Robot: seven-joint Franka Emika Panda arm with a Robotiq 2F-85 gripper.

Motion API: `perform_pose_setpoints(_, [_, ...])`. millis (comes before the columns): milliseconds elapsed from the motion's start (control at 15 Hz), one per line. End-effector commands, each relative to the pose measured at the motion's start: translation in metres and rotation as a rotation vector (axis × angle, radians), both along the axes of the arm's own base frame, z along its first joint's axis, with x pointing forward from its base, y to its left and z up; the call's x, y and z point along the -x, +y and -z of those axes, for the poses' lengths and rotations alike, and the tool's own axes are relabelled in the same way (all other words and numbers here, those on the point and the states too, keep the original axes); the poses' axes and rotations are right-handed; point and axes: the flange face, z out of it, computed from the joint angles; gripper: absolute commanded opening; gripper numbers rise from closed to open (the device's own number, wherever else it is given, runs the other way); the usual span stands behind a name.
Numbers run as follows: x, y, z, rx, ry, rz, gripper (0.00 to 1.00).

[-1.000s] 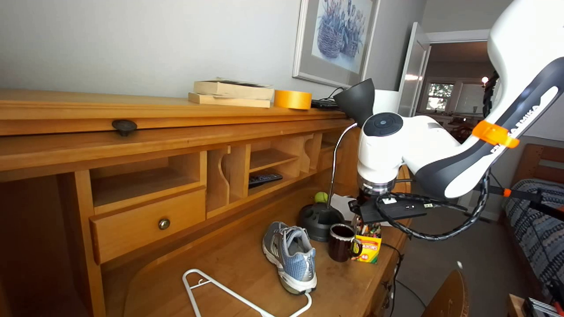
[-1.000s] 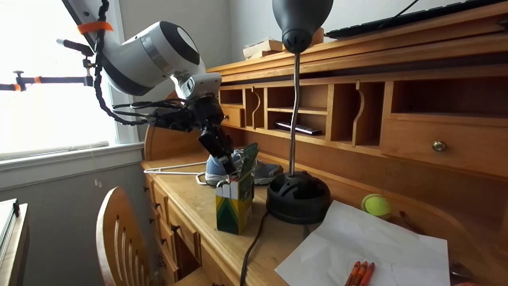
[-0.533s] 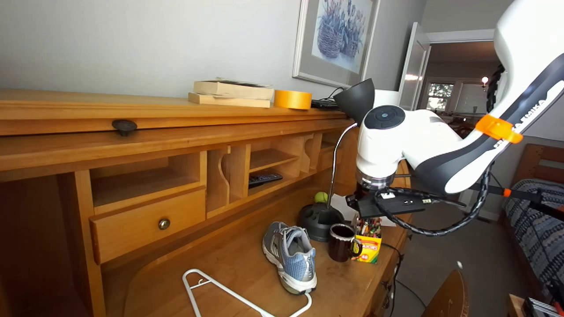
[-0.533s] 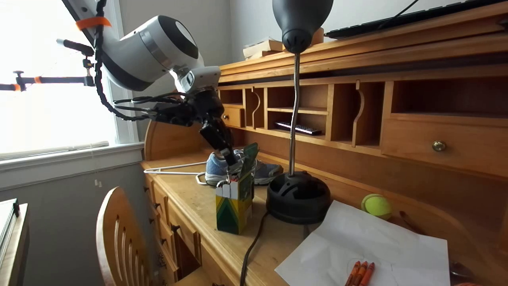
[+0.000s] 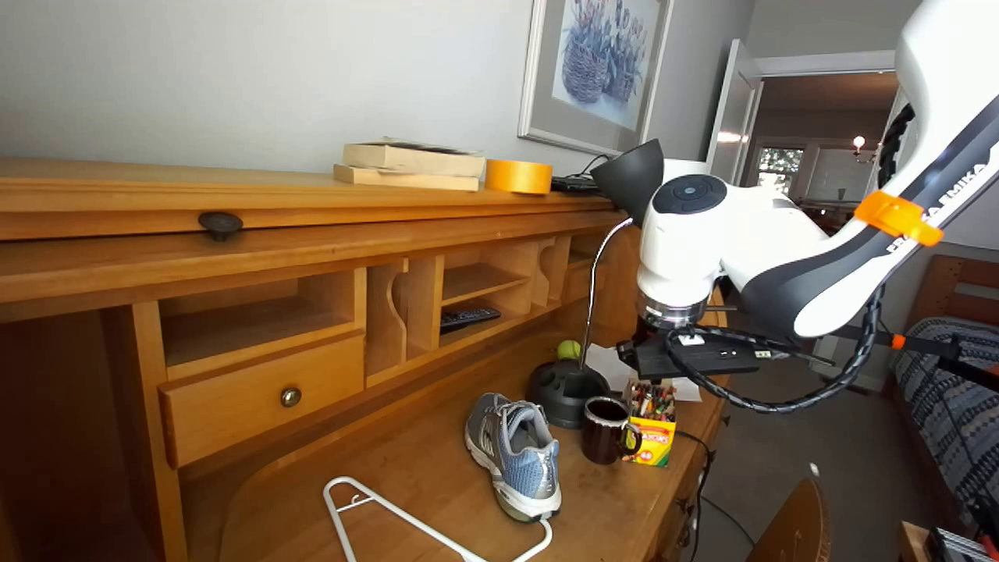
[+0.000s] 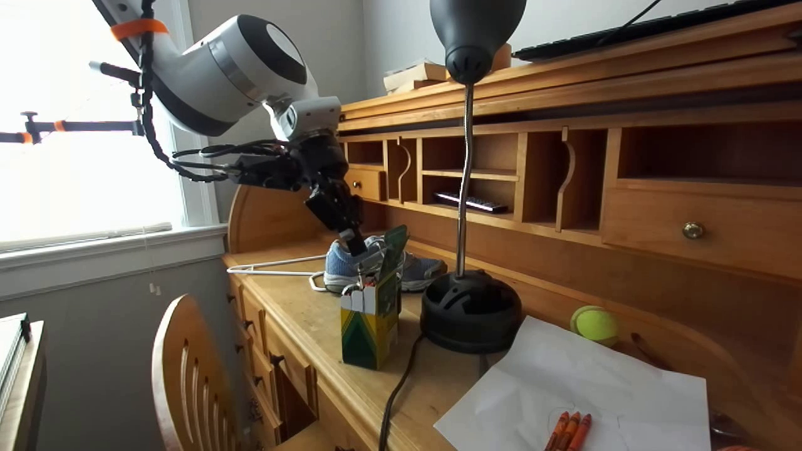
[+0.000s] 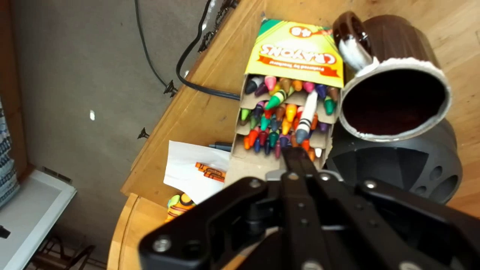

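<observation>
My gripper (image 7: 298, 153) is shut, its fingertips pressed together with nothing visible between them. It hangs above the open crayon box (image 7: 296, 56), which is yellow and green and packed with several rows of coloured crayons. Across the top of the rows leans a grey crayon in a white wrapper (image 7: 306, 116). In an exterior view the gripper (image 6: 356, 244) stands apart from the box (image 6: 369, 332), whose green lid is flipped up. Beside the box is a dark brown mug (image 5: 602, 437) with a pale rim. The gripper's fingers are hidden in an exterior view behind the black wrist mount (image 5: 695, 359).
A black desk lamp base (image 6: 470, 313) stands close to the box and mug. White paper (image 6: 583, 382) with orange-red crayons (image 6: 569, 432) lies near a tennis ball (image 6: 594, 324). A grey-blue shoe (image 5: 523, 460) and a white hanger (image 5: 406, 511) are also on the desk. A black cable (image 6: 401, 388) passes the box.
The arm and shut gripper have risen away from the crayon box, shifting slightly sideways. Box, mug and the other desk items have stayed in place.
</observation>
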Motion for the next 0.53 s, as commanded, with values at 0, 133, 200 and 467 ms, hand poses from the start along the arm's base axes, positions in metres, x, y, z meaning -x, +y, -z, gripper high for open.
perform_pose_setpoints(0, [0.0122, 0.0037, -0.0052, -0.029, -0.003, 0.037, 0.0])
perform_pose_setpoints(133, [0.0138, 0.003, -0.0057, -0.032, -0.007, 0.045, 0.0])
perform_pose_setpoints(200, [0.0141, 0.0026, -0.0058, -0.03, -0.009, 0.045, 0.0])
perform_pose_setpoints(467, [0.0131, -0.0012, -0.0046, -0.027, -0.017, 0.049, 0.0])
